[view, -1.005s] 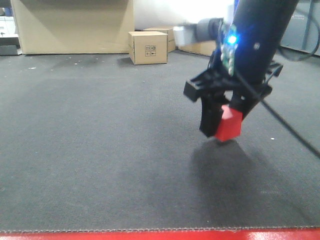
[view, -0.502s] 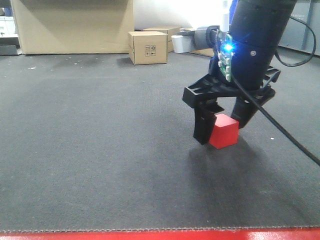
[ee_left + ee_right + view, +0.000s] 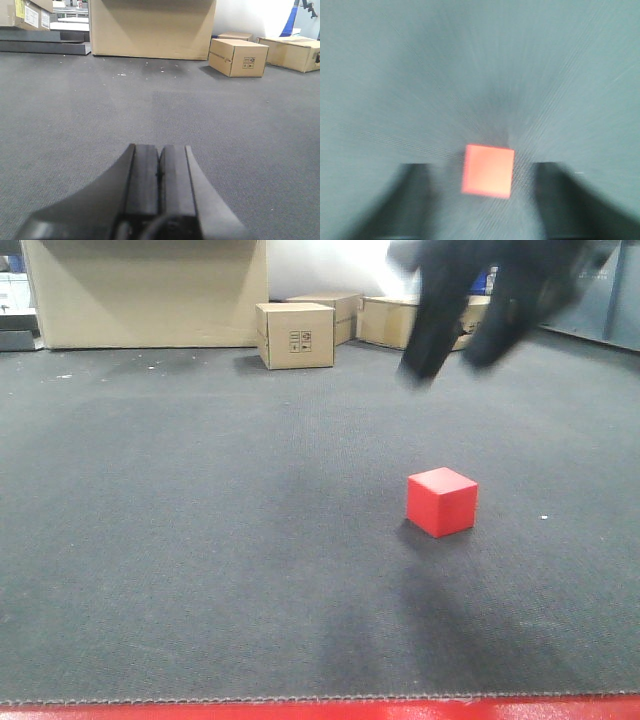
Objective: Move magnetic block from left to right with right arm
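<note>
Your right gripper [image 3: 455, 350] hangs well above the dark mat [image 3: 180, 540] in the front view, smeared by motion blur, with its two fingers spread apart and nothing between them. The right wrist view says the same: a dark finger [image 3: 407, 200] shows at each lower corner, wide apart, and the magnetic block [image 3: 488, 170] lies on the mat between and below them, touching neither. In the front view the magnetic block [image 3: 441, 501] sits flat on the mat, right of centre, one corner turned toward the camera, free of the arm and well apart from everything else. Your left gripper [image 3: 160, 172] is out of the work altogether; its wrist view shows the two pads pressed together with no gap, pointing across bare mat toward the small cardboard box [image 3: 238, 57] and the large cardboard box [image 3: 150, 27] at the back. Judging by how things lie, you can count the carry and the release as done: the block rests on the right-hand part of the mat and the right arm is clear of it. What is left looks like only taking the right arm away to rest. Whether this spot is the exact intended target the pictures do not tell you, since no mark is visible on the mat.
</note>
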Tool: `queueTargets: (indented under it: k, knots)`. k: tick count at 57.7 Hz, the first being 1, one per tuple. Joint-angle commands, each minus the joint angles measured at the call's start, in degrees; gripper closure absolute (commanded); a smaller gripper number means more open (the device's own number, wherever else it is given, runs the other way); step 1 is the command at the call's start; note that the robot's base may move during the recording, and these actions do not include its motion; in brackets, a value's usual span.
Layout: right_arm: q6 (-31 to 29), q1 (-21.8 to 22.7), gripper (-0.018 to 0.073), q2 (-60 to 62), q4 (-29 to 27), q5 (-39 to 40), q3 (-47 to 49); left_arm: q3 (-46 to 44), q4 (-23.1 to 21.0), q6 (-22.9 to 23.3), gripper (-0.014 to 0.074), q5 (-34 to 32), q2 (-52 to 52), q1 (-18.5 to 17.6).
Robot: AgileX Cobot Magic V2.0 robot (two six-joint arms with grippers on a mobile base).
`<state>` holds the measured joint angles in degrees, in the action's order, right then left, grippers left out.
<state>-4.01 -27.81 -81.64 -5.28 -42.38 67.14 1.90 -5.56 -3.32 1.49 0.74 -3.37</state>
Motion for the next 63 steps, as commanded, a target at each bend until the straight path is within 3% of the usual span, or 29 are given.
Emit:
queueTargets:
  k: [1, 8, 36, 48, 63]
  knots:
    - [-0.18, 0.17, 0.0356, 8.41, -0.65, 3.94, -1.02, 0.47, -0.27, 0.34, 0.0722, -4.75, 0.37, -0.06]
    - [-0.18, 0.17, 0.0501, 17.14, -0.65, 7.86, -6.38, 0.47, -0.27, 0.34, 0.0722, -4.75, 0.37, -0.06]
    - [-0.18, 0.17, 0.0501, 52.39, -0.90, 21.03, -33.51, 0.47, -0.27, 0.34, 0.0722, -4.75, 0.37, -0.06]
    - [-0.20, 0.17, 0.0501, 60.25, -0.94, 20.89, -38.26, 0.47, -0.27, 0.34, 0.0722, -4.75, 0.37, -0.06]
    - [-0.20, 0.17, 0.0501, 60.89, -0.94, 20.42, -38.53, 0.47, -0.27, 0.34, 0.0722, -4.75, 0.37, -0.06]
